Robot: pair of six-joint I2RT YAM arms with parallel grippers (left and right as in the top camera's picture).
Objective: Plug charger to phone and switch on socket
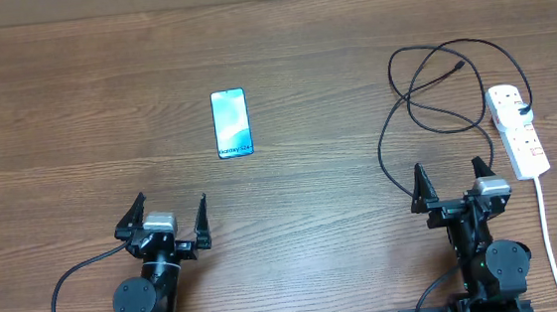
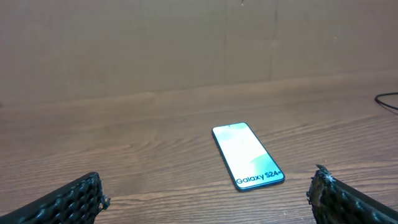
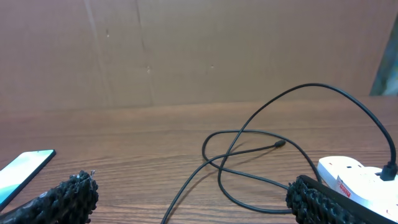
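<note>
On the wooden bench (image 1: 76, 112), the phone (image 1: 232, 124) lies flat and screen up, left of centre in the overhead frame, well apart from everything else. The charger (image 1: 462, 64) sprawls in loose, crossing loops at upper right. Its small connector tip rests free on the wood, and its far end meets the upper end of the socket (image 1: 515, 129). The socket lies along the right edge, with its white cord (image 1: 548, 224) trailing down toward the lower right corner. We see those loops lying between the right gripper (image 1: 449, 170) and the tip, and one strand runs down beside that gripper. A brown wall (image 2: 155, 43) backs the bench. Both arms sit low at the bottom edge. The left gripper (image 1: 172, 202) points toward the phone, and both grippers have their fingers spread wide, holding nothing.
</note>
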